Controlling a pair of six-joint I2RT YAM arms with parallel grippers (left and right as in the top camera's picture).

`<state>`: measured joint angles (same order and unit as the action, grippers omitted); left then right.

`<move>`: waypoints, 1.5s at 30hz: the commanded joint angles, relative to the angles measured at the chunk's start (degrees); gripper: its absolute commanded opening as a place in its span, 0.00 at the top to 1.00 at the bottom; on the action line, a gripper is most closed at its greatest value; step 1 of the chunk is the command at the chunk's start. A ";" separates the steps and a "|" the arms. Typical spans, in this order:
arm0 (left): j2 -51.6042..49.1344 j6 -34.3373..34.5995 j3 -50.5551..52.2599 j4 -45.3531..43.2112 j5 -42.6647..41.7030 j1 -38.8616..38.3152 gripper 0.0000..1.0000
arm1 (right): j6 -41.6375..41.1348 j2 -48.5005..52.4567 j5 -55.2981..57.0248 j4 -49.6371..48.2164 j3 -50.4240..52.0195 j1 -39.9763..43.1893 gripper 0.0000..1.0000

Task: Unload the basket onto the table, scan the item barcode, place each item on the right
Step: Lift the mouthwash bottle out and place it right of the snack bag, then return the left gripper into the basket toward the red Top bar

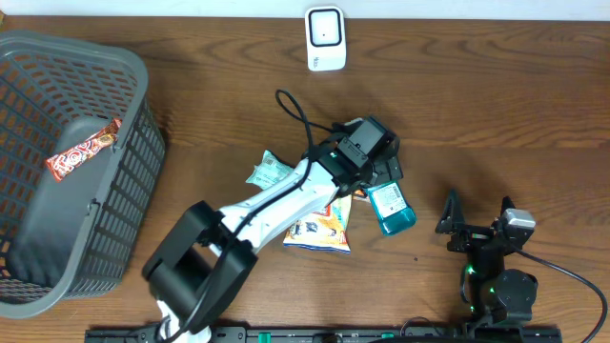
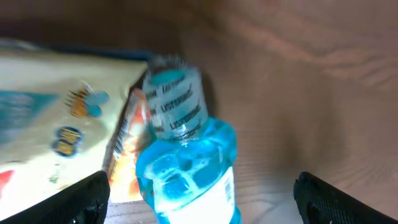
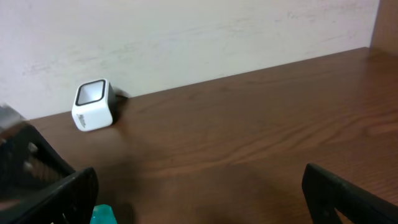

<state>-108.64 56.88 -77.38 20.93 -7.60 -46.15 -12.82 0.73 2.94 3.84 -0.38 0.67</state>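
On the surface (image 2: 298, 93), a snack bag (image 2: 56, 124) lies left of the left gripper (image 2: 202, 190) and against the bottle (image 2: 186, 168), so closing might pinch it too. The bottle lies between the wide-spread jaws. It is flat-sided but may slip. The scanner (image 1: 324, 38) stands well beyond. The right gripper (image 3: 199, 196) gapes wide, empty.

Surface (image 1: 496, 86): brown wood grain.
Left side: grey mesh basket (image 1: 133, 67).
Far edge: white scanner (image 1: 325, 38).
Middle: blue bottle (image 1: 393, 210) lying flat, snack bag (image 1: 319, 232), green packet (image 1: 268, 172).
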 commanded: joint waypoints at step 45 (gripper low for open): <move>68.78 -8.50 -0.63 34.27 93.61 0.22 0.02 | -0.42 0.02 -0.07 0.20 0.07 -0.33 0.01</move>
<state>-39.79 43.48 -77.41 55.18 71.16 -46.13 -12.84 0.73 2.94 3.81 -0.38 0.67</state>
